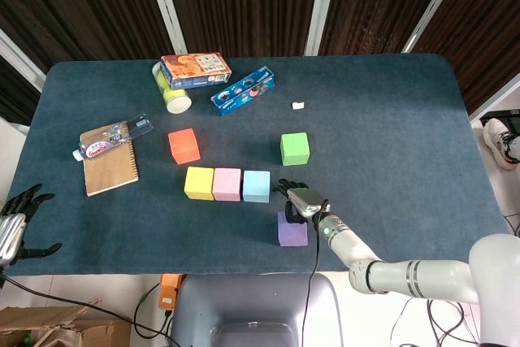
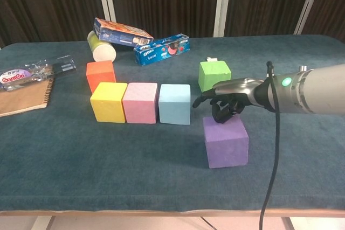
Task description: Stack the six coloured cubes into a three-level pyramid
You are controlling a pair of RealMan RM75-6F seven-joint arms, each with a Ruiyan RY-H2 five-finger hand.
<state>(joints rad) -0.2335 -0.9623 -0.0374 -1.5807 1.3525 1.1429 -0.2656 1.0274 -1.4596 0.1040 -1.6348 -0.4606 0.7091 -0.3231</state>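
A yellow cube [image 1: 199,183], a pink cube [image 1: 227,184] and a light blue cube [image 1: 257,186] stand touching in a row mid-table. Behind the row, an orange-red cube [image 1: 184,145] sits to the left and a green cube [image 1: 294,149] to the right. The purple cube [image 1: 292,231] [image 2: 225,141] lies alone near the front edge. My right hand [image 1: 299,199] [image 2: 226,100] hovers over its far top edge, fingers spread and curled down, fingertips touching the cube. My left hand [image 1: 16,229] hangs off the table's front left corner, fingers apart and holding nothing.
At the back left lie a cracker box [image 1: 195,70], a green cup [image 1: 172,91] on its side and a blue Oreo pack [image 1: 242,91]. A water bottle [image 1: 114,138] rests on a brown notebook [image 1: 110,166] at the left. A small white scrap [image 1: 298,106] lies behind the green cube.
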